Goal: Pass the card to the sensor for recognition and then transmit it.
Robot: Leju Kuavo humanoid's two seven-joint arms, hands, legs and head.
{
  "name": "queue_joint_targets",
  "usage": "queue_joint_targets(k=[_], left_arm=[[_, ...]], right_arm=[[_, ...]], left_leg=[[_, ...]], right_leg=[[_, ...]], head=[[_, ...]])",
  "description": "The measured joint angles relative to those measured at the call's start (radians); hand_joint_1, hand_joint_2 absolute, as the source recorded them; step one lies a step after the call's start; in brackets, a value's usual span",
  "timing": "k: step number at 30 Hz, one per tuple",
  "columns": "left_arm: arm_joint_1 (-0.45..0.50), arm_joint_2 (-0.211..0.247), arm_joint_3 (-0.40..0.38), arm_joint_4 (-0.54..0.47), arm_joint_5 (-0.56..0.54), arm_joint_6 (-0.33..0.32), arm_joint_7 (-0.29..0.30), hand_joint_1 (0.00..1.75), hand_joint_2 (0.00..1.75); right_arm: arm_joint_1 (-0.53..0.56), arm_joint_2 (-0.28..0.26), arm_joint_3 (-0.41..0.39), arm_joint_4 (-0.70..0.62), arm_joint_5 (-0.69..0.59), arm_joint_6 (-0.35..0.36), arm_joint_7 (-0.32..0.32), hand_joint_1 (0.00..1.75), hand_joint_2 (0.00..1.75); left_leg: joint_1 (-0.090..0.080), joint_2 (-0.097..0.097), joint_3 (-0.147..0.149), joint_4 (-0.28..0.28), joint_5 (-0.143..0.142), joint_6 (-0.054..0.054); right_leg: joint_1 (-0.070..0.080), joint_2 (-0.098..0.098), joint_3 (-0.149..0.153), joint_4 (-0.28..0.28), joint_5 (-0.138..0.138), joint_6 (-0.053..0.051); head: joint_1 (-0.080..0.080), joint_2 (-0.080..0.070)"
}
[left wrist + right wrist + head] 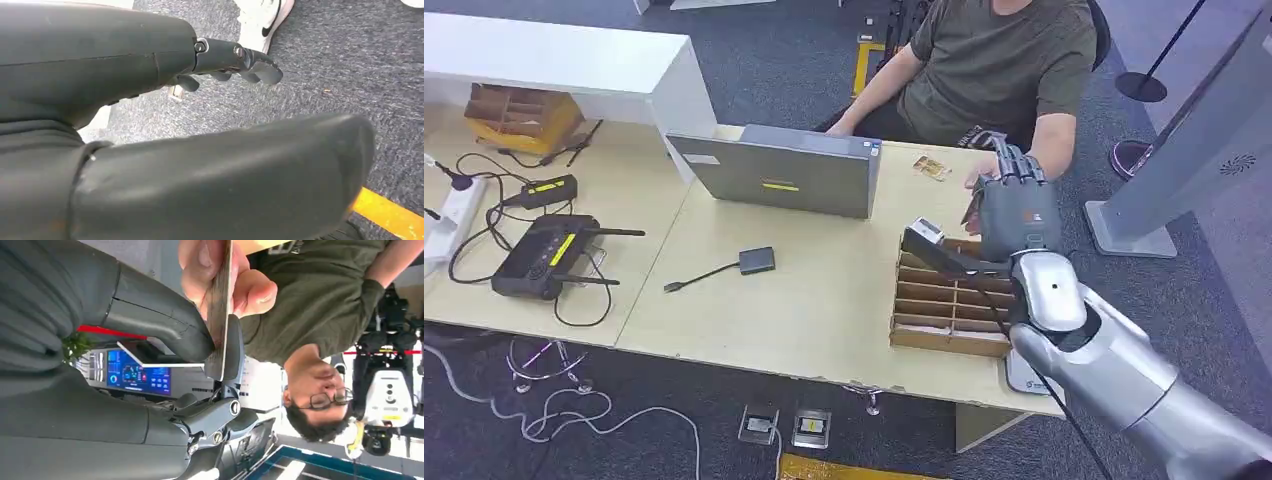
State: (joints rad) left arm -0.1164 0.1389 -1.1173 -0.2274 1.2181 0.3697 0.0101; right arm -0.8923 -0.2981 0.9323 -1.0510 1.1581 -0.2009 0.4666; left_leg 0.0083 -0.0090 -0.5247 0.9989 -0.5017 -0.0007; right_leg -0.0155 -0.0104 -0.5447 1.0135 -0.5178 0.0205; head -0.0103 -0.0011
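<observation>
Brown card (220, 305) in right hand (200, 340)

Head view reads bright and even for me, soft overhead light, only faint shadows under the laptop (784, 170) and the cardboard divider tray (949, 300). Table (824, 290) slightly washed but no hard glare. Straight edges bow a little toward the corners. Left wrist view: the left hand (150, 150) close to the lens is soft and out of focus, carpet (350, 75) sharper. Right wrist view: strong backlight, blown-out white patches, screen (137, 375) glowing, right hand (150, 315) dark, near surfaces blurred.
</observation>
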Motion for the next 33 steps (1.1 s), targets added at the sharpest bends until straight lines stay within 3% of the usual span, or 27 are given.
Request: queue_joint_targets(k=[1, 2, 10, 18, 21, 27, 30, 33], left_arm=[[0.0, 0.0, 0.0, 0.0, 0.0, 0.002, 0.004, 0.0, 0.0], [0.0, -0.001, 0.0, 0.0, 0.0, 0.004, 0.007, 0.0, 0.0], [0.0, -0.006, 0.0, 0.0, 0.0, 0.008, 0.021, 0.0, 0.0], [0.001, -0.013, 0.0, 0.0, -0.002, -0.001, 0.018, 0.0, 0.0], [0.002, -0.016, 0.0, 0.0, -0.002, -0.005, 0.012, 0.0, 0.0], [0.008, -0.025, 0.0, 0.0, 0.016, -0.007, 0.006, 0.0, 0.0], [0.011, -0.03, 0.0, 0.0, 0.027, -0.01, -0.006, 0.0, 0.0], [0.014, -0.035, 0.0, 0.0, 0.051, -0.009, -0.031, 0.0, 0.0]], right_arm=[[0.0, 0.003, 0.0, 0.011, 0.001, -0.002, 0.0, 0.0, 1.75], [0.0, 0.004, 0.0, 0.019, 0.005, -0.003, 0.0, 0.0, 0.0], [0.008, 0.009, 0.0, 0.085, 0.054, -0.022, 0.01, 0.0, 0.0], [0.041, -0.019, -0.023, 0.102, 0.111, -0.282, -0.02, 0.0, 0.0], [0.056, -0.058, -0.056, 0.101, 0.11, -0.326, -0.035, 0.0, 0.0], [0.1, -0.181, -0.158, 0.101, 0.042, -0.324, -0.05, 0.0, 0.0], [0.148, -0.252, -0.241, 0.102, -0.072, -0.35, -0.027, 0.0, 0.0], [0.252, -0.348, -0.376, 0.129, -0.265, -0.396, 0.015, 0.0, 0.0]], left_leg=[[0.0, 0.0, 0.0, 0.0, 0.0, 0.0], [0.0, 0.0, 0.0, 0.0, 0.0, 0.0], [0.0, 0.0, 0.0, 0.0, 0.0, 0.0], [0.0, 0.0, 0.0, 0.0, 0.0, 0.0], [0.0, 0.001, 0.0, 0.001, 0.0, 0.0], [-0.001, 0.0, 0.001, 0.002, 0.0, 0.0], [-0.001, 0.0, 0.001, 0.003, -0.002, 0.001], [-0.001, -0.008, -0.002, 0.003, -0.002, 0.001]], right_leg=[[0.0, 0.0, 0.0, 0.0, 0.0, 0.0], [0.0, 0.0, 0.0, 0.0, 0.0, 0.0], [0.0, 0.0, -0.001, 0.0, 0.0, 0.0], [0.0, 0.0, -0.002, 0.0, 0.0, 0.0], [0.0, 0.001, -0.001, -0.001, 0.0, 0.0], [-0.001, 0.0, -0.002, -0.001, 0.0, 0.0], [0.0, 0.0, -0.002, -0.002, 0.0, 0.0], [0.0, -0.009, 0.001, -0.002, -0.001, 0.0]], head=[[0.0, 0.0], [0.0, 0.0], [0.0, 0.0], [0.0, 0.0], [0.0, 0.0], [0.0, 0.0], [-0.001, 0.0], [0.001, 0.0]])
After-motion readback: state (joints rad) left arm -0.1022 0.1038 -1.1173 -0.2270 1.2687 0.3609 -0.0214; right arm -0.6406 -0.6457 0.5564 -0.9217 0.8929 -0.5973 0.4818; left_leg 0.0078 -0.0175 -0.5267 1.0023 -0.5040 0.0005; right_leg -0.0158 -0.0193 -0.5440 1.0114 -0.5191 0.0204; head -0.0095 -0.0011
